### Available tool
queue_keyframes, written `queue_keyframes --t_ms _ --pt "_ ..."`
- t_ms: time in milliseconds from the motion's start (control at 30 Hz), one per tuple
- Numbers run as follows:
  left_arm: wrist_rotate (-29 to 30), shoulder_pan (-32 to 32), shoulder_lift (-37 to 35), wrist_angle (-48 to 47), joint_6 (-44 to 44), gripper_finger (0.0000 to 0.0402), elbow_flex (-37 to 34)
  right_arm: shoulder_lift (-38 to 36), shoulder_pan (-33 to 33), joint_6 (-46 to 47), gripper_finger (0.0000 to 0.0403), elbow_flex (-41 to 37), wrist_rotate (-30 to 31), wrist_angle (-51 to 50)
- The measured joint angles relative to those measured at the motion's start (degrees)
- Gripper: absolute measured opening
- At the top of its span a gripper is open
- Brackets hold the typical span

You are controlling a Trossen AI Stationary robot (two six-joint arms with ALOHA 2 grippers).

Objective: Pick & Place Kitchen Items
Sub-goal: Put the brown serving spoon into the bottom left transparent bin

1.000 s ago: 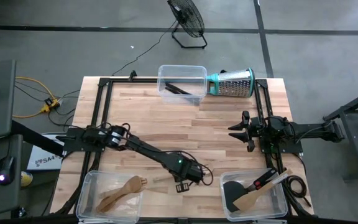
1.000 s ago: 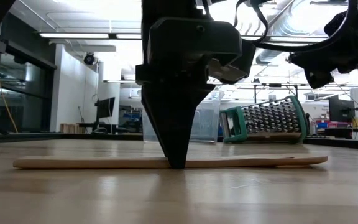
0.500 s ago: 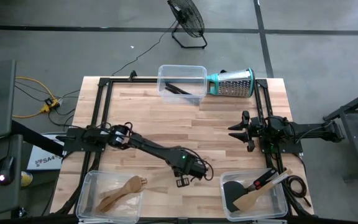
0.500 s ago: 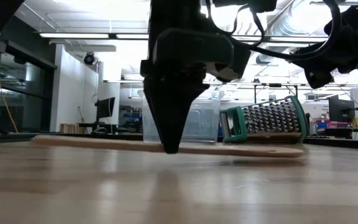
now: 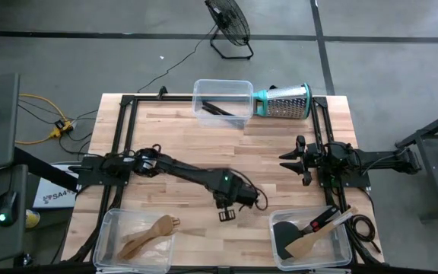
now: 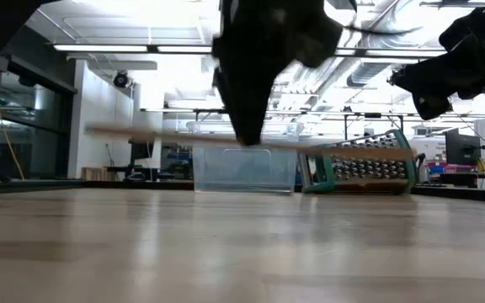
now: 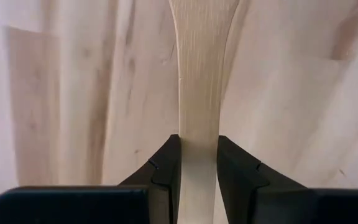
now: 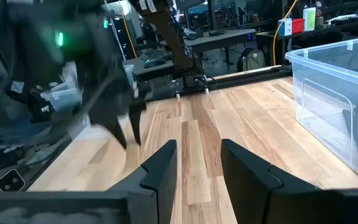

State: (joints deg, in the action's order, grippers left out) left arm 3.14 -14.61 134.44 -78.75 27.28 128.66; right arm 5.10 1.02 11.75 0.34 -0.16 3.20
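Observation:
A pale wooden utensil point(image 6: 158, 135) hangs above the table, and my left gripper point(image 5: 229, 210) is shut on it in the table's near middle. In the left wrist view its narrow handle point(image 7: 199, 93) runs out from between the fingers and widens farther off. My right gripper point(image 5: 287, 160) waits at the table's right side, open, with nothing between its fingers point(image 8: 160, 168). More kitchen items lie in three clear bins. My left gripper pinches the wooden utensil's narrow handle point(image 7: 198, 155) by its two edges between the two fingers. The fingers point down from above and lie across the handle. The utensil hangs nearly level and clear of the table, reaching out to both sides of the fingers point(image 6: 247, 126).
A near-left bin point(image 5: 112, 228) holds wooden utensils point(image 5: 149, 234). A near-right bin point(image 5: 341, 251) holds a black spatula and a wooden one. A far bin point(image 5: 223, 85) holds thin black tools, with the steel grater point(image 5: 286, 101) beside it. Bare wood lies between them.
My left gripper has risen, moving a little toward the table's far and right edges while staying shut. The wooden utensil, which lay flat on the table, has been lifted clear and stays nearly level.

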Motion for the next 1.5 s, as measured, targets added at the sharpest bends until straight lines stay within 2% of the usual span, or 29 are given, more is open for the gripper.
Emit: queue_keyframes --t_ms 200,533,667,800,933,1033,1200,1333,1500 --pt "-1.03 2.08 -4.70 -0.37 -2.07 0.0073 1.11 0.07 -0.02 -0.02 0.0116 0.00 0.00 -0.05" --pt "5.52 2.62 -13.82 -0.73 -2.47 0.0073 1.11 0.20 -0.01 -0.01 0.0116 0.02 0.00 0.00" --pt "6.46 2.60 -16.28 -0.57 -5.40 0.0073 1.11 0.20 0.00 0.00 0.0116 0.02 0.00 0.00" --pt "5.72 2.62 -17.95 2.70 -13.24 0.0073 1.11 0.20 0.00 0.00 0.0116 0.01 0.00 0.00" --pt "-1.11 2.60 -19.58 10.91 -23.91 0.0073 1.11 0.20 -0.01 -0.02 0.0116 0.02 0.00 0.00" --pt "-5.88 2.60 -20.61 17.37 -28.18 0.0073 1.11 0.20 -0.02 -0.02 0.0116 0.01 0.00 0.00" --pt "-13.36 3.12 -21.27 27.74 -31.24 0.0073 1.11 0.20 -0.01 -0.01 0.0116 0.02 0.00 0.00" --pt "-21.84 3.82 -21.60 36.64 -31.53 0.0073 1.13 0.20 0.00 0.00 0.0116 0.00 0.00 0.00" --pt "-29.68 3.73 -21.58 44.68 -31.40 0.0073 1.13 0.20 -0.01 -0.01 0.0116 0.02 0.00 0.00"
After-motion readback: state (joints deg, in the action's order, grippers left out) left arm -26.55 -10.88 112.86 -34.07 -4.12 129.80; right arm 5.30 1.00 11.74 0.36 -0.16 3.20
